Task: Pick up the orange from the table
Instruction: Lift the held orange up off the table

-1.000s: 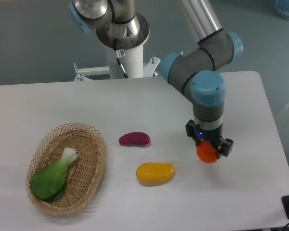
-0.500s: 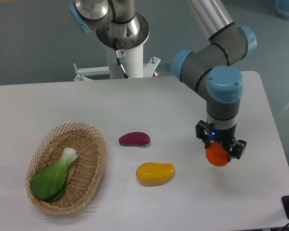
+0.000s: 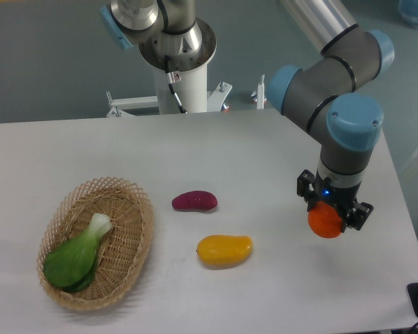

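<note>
We see the gripper over the right side of the desk, its jaws clamped on the orange, one black finger showing on each side of the fruit. The orange hangs under the wrist, with a faint shadow on the white surface near it; whether it is fully clear of the desk we cannot tell for certain, though it looks lifted. A small blue light glows on the wrist just above the fruit.

To the left of the orange, well apart from it, the yellow-orange mango lies on the desk, and just beyond that, farther from us, lies the purple oblong vegetable. Farther left sits a woven wicker basket, and in it a green leafy vegetable with a pale stem, the stem end pointing toward the far right.

At the far edge of the desk, the white pedestal of the robot base rises.
</note>
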